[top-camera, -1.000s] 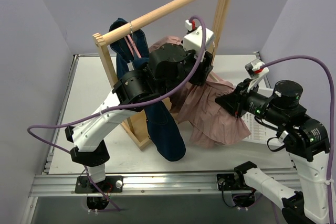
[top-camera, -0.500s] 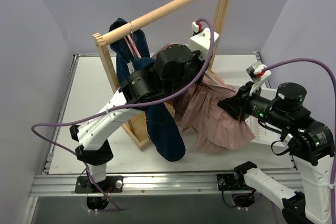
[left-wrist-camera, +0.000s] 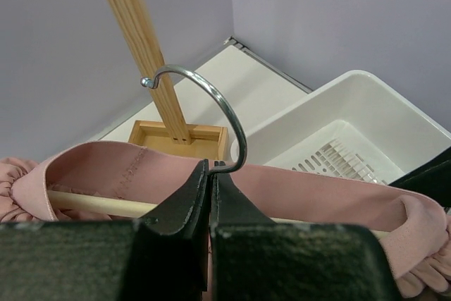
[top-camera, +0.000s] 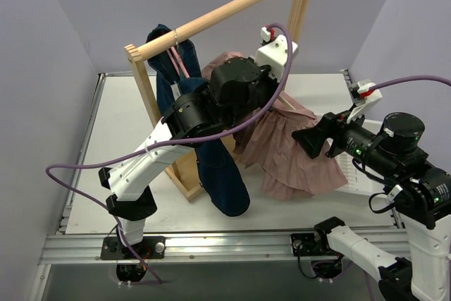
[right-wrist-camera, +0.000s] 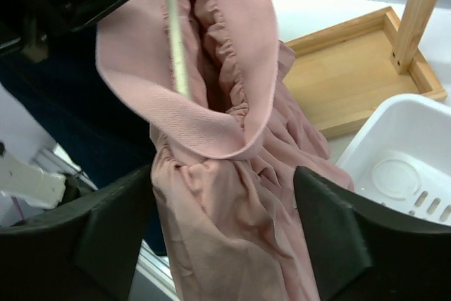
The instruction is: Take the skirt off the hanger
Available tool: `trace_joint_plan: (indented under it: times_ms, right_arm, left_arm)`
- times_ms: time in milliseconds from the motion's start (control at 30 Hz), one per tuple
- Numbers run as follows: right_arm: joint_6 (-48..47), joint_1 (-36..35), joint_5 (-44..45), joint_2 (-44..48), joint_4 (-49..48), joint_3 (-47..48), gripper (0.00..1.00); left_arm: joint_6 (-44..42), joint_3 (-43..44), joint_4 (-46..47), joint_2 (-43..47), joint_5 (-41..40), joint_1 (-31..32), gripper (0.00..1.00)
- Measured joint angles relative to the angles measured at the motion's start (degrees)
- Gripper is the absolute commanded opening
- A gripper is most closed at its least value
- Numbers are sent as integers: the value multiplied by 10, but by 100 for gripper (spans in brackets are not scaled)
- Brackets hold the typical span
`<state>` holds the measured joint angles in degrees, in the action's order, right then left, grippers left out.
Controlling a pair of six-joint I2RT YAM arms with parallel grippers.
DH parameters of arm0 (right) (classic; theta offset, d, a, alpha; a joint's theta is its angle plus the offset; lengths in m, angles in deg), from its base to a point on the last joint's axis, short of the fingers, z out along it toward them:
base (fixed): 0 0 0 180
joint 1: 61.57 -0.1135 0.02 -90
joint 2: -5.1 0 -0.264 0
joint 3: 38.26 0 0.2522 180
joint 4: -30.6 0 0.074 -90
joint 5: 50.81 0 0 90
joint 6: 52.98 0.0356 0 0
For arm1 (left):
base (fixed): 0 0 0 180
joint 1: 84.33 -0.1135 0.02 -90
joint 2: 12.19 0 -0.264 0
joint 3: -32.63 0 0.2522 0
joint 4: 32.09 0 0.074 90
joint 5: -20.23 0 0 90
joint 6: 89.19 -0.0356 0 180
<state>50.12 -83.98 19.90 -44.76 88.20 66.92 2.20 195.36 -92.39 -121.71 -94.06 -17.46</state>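
We hold the left pincer (left-wrist-camera: 211, 174) pressed together on the neck of the hanger (left-wrist-camera: 99, 204), directly under its silver hook, which curls up above the fingertips. The skirt (left-wrist-camera: 113, 167) is still on the hanger, its waistband looped round the bar to either side of this pincer. The right pincer (right-wrist-camera: 222, 174) stands spread wide, with the skirt's ruffled cloth hanging between its fingers; we cannot tell whether they touch it. Beyond the right pincer's right finger sits a white basket (right-wrist-camera: 366, 147), and past it the wooden rack's base (right-wrist-camera: 352, 75).
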Motion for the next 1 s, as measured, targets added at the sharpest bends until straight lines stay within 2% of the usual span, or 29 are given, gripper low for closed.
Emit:
trace_joint_plan:
  times_ms: [133, 167, 500, 733, 867, 1000]
  right_arm:
    - [63, 0, 28, 0, -4, 0, 98]
    - [76, 0, 31, -1, -3, 1, 100]
    - [154, 0, 51, 18, -42, 14, 100]
    - [167, -1, 49, -5, -34, 108, 88]
    - [157, -1, 40, -34, -27, 124, 78]
    - [146, -1, 34, -64, -17, 129, 73]
  left_arm:
    - [-17, 16, 0, -2, -10, 0, 2]
    - [-21, 18, 2, -2, -12, 0, 2]
    - [-34, 19, 3, -2, -24, 0, 2]
    - [-33, 19, 2, -2, -25, 0, 2]
    - [-33, 19, 2, -2, -25, 0, 2]
    - [-33, 19, 2, -2, -25, 0, 2]
